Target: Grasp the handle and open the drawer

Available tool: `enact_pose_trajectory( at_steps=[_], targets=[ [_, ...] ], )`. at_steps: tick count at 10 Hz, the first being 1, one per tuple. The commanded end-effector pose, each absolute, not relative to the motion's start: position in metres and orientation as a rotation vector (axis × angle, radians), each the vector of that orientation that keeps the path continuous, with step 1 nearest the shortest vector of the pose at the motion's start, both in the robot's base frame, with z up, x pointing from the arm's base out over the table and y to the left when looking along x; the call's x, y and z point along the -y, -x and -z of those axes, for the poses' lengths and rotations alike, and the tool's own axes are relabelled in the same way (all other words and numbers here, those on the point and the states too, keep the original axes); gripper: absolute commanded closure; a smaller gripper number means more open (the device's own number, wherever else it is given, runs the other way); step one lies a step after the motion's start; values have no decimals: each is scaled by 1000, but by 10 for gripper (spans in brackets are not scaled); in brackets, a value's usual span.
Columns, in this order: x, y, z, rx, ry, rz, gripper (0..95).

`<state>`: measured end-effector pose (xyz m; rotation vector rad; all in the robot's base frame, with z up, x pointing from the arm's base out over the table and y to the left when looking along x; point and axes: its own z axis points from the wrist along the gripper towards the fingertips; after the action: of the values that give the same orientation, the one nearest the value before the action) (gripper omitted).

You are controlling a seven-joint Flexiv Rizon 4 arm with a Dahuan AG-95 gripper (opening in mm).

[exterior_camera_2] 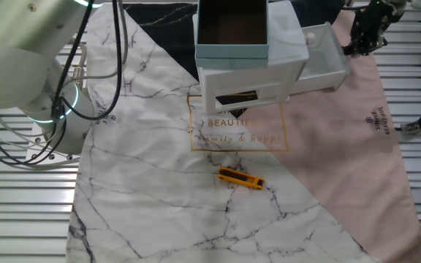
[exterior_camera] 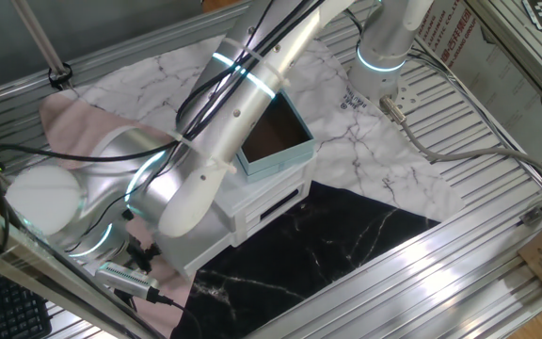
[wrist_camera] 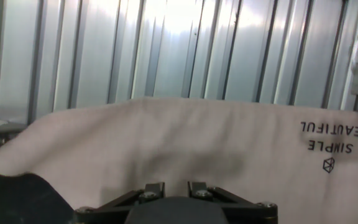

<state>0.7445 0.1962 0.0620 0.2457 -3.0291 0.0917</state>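
standing well out of the cabinet (exterior_camera_2: 248,77) with the drawer (exterior_camera_2: 320,66) front just beside the end effector (exterior_camera_2: 360,40), likely opened; cannot tell whether clenched or released.

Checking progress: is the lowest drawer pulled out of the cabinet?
Yes, the drawer juts out sideways from the cabinet.

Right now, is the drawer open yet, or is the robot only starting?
Mostly done: the drawer already sticks well out of the cabinet. In hand: the gripper sits just beyond the drawer's front. Its own camera shows pink cloth and metal slats but no knob, so it probably isn't holding it. Left: likely little beyond backing away.
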Motion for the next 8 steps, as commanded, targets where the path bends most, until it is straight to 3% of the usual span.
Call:
enact_pose_trajectory(
  at_steps=[1, 8],
  targets=[
    [-197, -748, -62, 3029, -247, -93, 950],
    [-199, -749, -63, 3050, -250, -99, 950]
  ],
)
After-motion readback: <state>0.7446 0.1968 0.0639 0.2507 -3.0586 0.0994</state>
